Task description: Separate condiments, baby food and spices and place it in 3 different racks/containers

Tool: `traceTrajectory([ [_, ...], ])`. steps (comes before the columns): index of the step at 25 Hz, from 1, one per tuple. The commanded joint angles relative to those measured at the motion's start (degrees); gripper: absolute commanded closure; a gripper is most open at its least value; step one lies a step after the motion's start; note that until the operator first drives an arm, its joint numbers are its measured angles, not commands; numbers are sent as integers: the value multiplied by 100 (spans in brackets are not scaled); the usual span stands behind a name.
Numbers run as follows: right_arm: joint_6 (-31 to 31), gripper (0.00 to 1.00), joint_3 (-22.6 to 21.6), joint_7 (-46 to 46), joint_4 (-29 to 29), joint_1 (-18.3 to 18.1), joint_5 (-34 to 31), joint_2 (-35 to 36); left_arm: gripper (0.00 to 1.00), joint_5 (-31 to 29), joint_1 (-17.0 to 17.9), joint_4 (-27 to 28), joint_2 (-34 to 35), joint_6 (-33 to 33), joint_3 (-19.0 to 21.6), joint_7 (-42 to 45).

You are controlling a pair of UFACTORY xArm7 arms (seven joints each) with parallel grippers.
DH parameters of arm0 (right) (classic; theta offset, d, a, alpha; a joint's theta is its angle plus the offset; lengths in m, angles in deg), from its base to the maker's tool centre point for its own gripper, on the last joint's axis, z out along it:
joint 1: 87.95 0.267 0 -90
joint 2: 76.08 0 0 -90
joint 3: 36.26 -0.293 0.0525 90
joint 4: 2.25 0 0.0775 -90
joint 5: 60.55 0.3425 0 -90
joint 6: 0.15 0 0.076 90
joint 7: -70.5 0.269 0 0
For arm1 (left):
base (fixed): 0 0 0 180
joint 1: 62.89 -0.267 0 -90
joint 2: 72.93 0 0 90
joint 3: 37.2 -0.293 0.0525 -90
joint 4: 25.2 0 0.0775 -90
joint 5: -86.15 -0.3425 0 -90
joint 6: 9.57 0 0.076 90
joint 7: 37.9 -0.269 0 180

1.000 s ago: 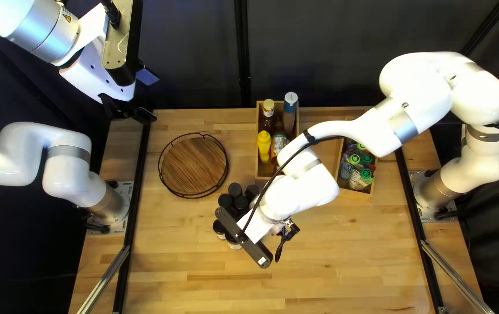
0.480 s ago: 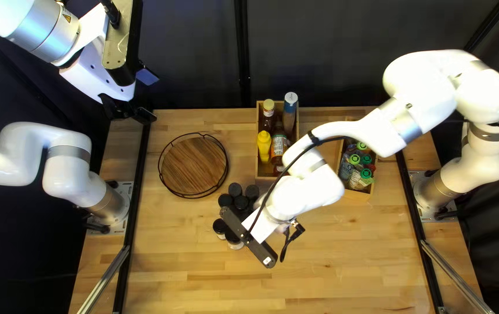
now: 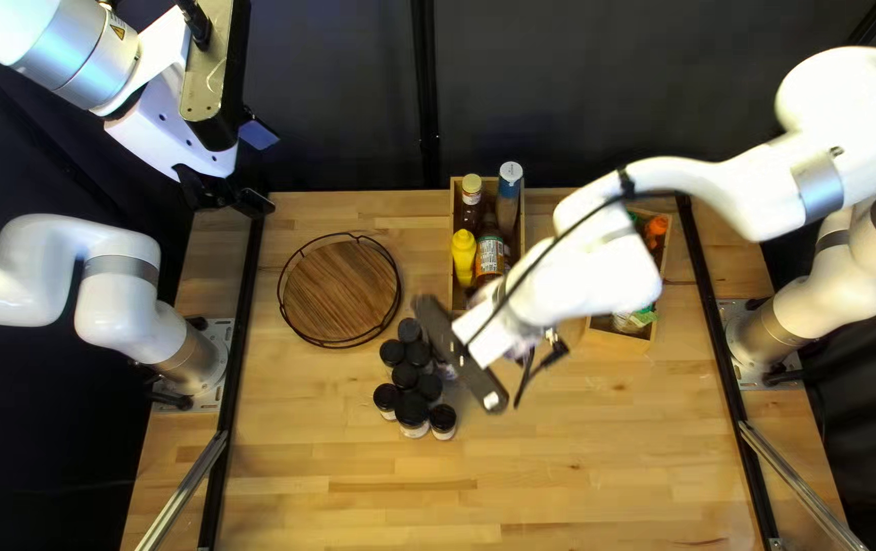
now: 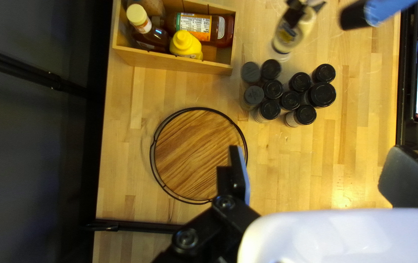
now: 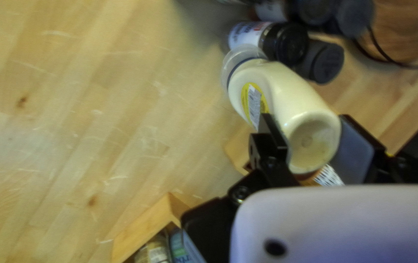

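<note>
A: Right gripper point(image 3: 494, 344) shifted toward condiment box point(image 4: 184, 64). Holding?
B: Pale bottle point(image 5: 287, 92), clamped. Left gripper point(image 3: 256, 168) wide.
A: Obstacles?
B: Black-capped jars point(image 3: 412, 408) between bottle and round tray point(image 4: 189, 146); right arm point(image 3: 601, 276) screens second box point(image 3: 623, 339).

No wording is clearly readable; a triangular warning sign point(image 3: 117, 32) marks the left arm point(image 3: 65, 49), a white-and-orange label point(image 4: 194, 24) the red-brown bottle point(image 4: 221, 30) by the wooden box's point(image 4: 179, 63) near edge, a yellow label point(image 5: 254, 103) the cream bottle point(image 5: 294, 95)
</note>
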Motion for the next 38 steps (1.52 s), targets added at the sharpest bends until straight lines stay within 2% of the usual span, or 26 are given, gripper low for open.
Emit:
traceTrajectory([
  [1, 165, 100, 167, -187, 82, -214, 162, 96, 0, 0, 0, 0, 0, 0, 0, 0],
  [7, 259, 100, 253, -54, 7, -263, -9, -45, 0, 0, 0, 0, 0, 0, 0, 0],
  [15, 513, 100, 423, 421, 110, -286, -528, -230, 0, 0, 0, 0, 0, 0, 0, 0],
  [21, 475, 100, 482, 844, 160, -219, -905, -281, 0, 0, 0, 0, 0, 0, 0, 0],
  [29, 99, 100, 474, 1426, 21, -13, -1354, -375, 0, 0, 0, 0, 0, 0, 0, 0],
  [38, -733, 100, 492, 1941, -354, 257, -1780, -711, 0, 0, 0, 0, 0, 0, 0, 0],
])
